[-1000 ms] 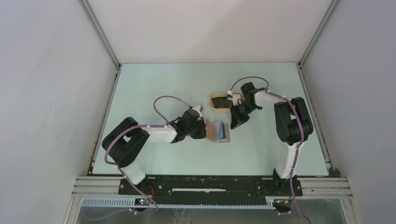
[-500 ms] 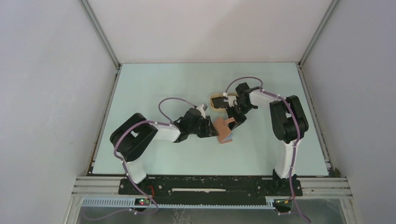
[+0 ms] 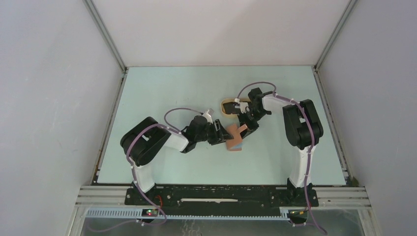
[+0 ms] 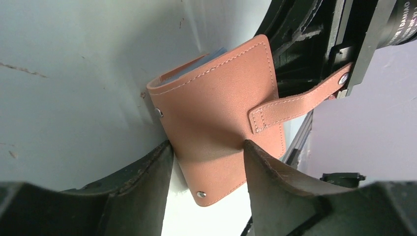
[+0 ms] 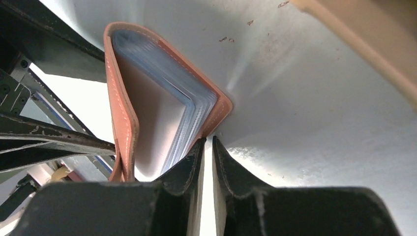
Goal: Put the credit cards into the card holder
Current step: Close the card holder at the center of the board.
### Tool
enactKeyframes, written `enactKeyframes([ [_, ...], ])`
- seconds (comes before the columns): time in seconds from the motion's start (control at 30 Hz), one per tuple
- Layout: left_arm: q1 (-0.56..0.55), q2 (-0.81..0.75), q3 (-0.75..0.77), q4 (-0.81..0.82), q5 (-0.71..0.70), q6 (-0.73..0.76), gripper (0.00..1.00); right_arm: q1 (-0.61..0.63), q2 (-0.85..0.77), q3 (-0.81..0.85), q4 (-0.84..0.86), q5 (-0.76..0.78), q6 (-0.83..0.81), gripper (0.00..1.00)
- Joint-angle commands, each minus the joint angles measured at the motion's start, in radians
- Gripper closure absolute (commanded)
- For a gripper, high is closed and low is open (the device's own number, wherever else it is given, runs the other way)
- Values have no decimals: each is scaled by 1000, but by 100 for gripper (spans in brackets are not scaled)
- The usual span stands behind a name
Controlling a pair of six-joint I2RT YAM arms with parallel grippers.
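The card holder (image 3: 235,141) stands half-folded just nearer me than the tray (image 3: 223,105). My left gripper (image 4: 206,147) has its fingers apart, straddling the outer cover. My right gripper (image 5: 207,142), closer to the tray, is all but together at the open edge, with nothing visible between. I judge I'm closing the holder; next, press the cover shut. The right wrist best shows the bluish pockets (image 5: 172,93), only the left the strap tab (image 4: 295,101); no loose credit cards show
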Motion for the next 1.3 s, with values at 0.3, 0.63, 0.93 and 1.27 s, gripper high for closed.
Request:
enactKeyframes([
  [0.3,-16,123,-63,280,32,-176,43,-17,57,23,-40,-127,-8,81],
  [0.63,-32,137,-72,379,65,-221,60,-62,56,28,-53,-246,-1,81],
  [0.93,-30,79,-87,364,65,-157,84,-101,-11,26,-56,-255,-28,79],
  [1.27,-49,-314,-129,-48,-51,209,90,-238,-218,24,-104,-270,-118,73],
])
